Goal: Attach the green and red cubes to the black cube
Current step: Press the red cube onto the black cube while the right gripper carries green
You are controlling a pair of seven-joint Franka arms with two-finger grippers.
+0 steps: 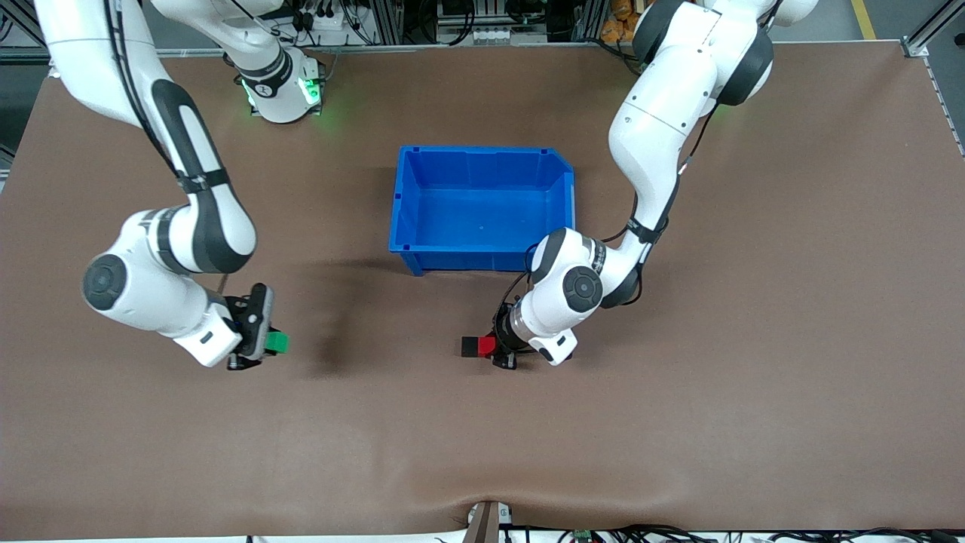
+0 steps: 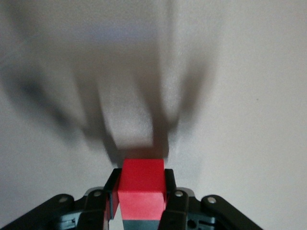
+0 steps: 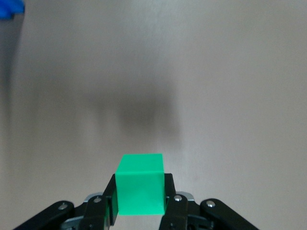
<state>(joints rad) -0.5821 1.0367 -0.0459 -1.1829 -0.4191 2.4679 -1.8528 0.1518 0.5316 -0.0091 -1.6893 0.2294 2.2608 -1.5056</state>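
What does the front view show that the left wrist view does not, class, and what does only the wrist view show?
Only the front view shows the blue bin, the right gripper shut on the green cube, and the black cube touching the red cube. Only the left wrist view shows how the left gripper holds the red cube: one finger pressed against each side. Both show the red cube, the left gripper and the brown table.
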